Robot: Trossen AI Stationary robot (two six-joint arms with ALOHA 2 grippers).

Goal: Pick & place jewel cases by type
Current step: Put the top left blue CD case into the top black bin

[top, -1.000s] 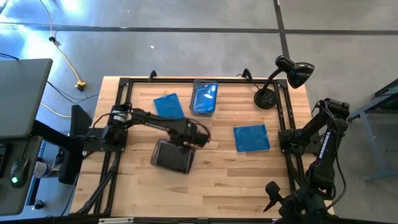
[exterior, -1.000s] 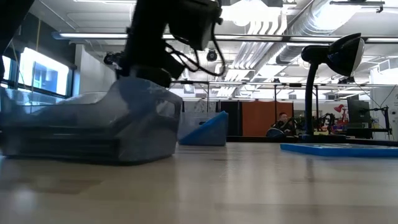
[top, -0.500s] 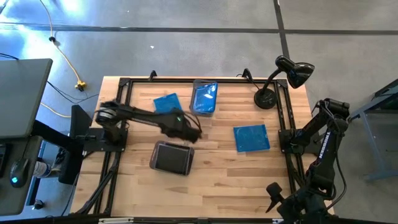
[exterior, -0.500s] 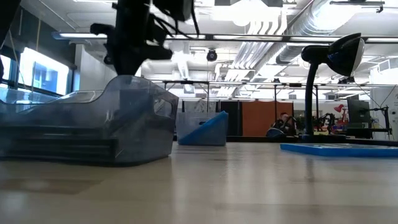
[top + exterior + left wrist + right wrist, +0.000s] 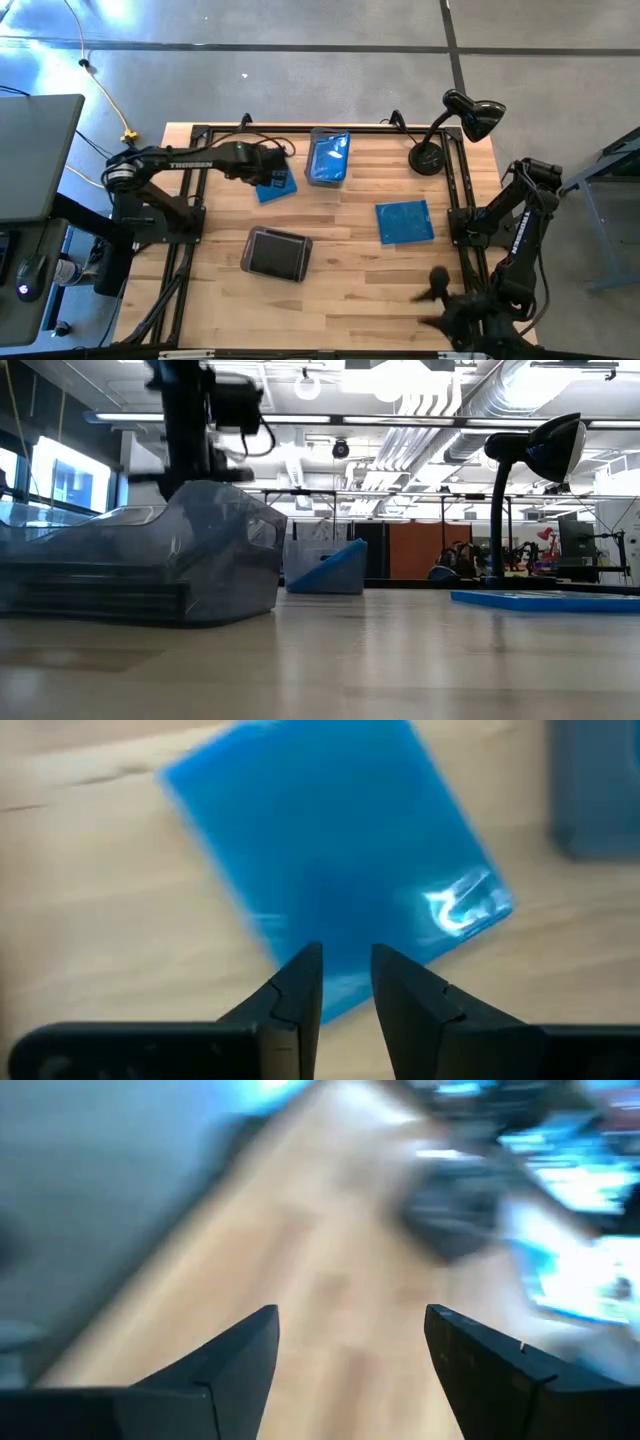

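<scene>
A translucent blue jewel case (image 5: 330, 840) lies flat on the wood at the table's far left (image 5: 276, 188). My left gripper (image 5: 347, 952) hangs above its near edge, pointing steeply down. A narrow gap shows between the fingers and nothing is in it. Another blue jewel case (image 5: 404, 221) lies flat toward the right. A blue case (image 5: 335, 567) leans tilted inside the far smoky tub (image 5: 328, 158). The near smoky tub (image 5: 277, 253) holds dark cases. My right gripper (image 5: 350, 1315) stands open by the near right corner (image 5: 435, 292).
A black desk lamp (image 5: 428, 157) stands at the far right of the table. A black frame rail (image 5: 196, 190) runs along the left and right sides. Bare wood lies between the near tub and the right blue case.
My left gripper has risen from the near smoky tub and swung toward the table's far left, rolling as it went. It now hangs over the far-left blue case. My right gripper has turned and tipped at the near right corner. The tubs and cases have not moved.
</scene>
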